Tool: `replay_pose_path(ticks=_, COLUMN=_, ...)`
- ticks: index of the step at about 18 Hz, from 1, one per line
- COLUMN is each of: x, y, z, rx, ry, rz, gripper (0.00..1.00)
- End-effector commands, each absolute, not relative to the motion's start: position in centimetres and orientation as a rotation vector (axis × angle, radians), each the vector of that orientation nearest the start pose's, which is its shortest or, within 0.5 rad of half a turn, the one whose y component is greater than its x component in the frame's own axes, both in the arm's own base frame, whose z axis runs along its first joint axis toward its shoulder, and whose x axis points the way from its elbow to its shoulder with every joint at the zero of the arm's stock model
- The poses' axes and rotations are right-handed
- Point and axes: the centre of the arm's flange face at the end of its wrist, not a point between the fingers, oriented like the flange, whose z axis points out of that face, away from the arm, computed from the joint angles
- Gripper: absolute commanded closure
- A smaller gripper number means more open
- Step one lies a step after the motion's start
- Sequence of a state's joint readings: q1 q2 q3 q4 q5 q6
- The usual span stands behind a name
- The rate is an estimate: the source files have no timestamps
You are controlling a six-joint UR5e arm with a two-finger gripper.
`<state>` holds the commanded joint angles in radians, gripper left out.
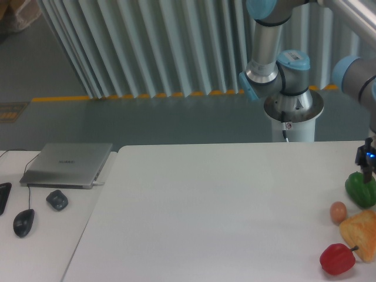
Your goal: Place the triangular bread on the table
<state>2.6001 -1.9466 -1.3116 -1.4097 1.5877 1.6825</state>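
Observation:
The triangular bread, a golden-brown wedge, lies on the white table at the far right edge, partly cut off by the frame. My gripper hangs well above it, over the green pepper. It is open and holds nothing, and the frame edge hides part of it.
A small tan egg sits just left of the bread, and a red pepper lies in front of it. The side desk at left carries a laptop and two mice. The robot base stands behind the table.

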Motion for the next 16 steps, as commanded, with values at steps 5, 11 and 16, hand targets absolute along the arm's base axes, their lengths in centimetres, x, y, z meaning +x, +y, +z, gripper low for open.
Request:
replay_pose_path(ticks=5, x=-49.8, y=44.5, z=42.9, rx=-2.959, ry=1.053, rz=0.078, gripper=0.0)
replay_pose_path(ticks=11, x=-50.2, y=44.3, z=43.1, rx=-2.909, ry=1.196, rz=0.089, gripper=0.0)
replay_pose_path(ticks=16, x=-50.2, y=44.3, z=43.0, rx=-2.909, ry=1.197, rz=0.084, gripper=0.0)
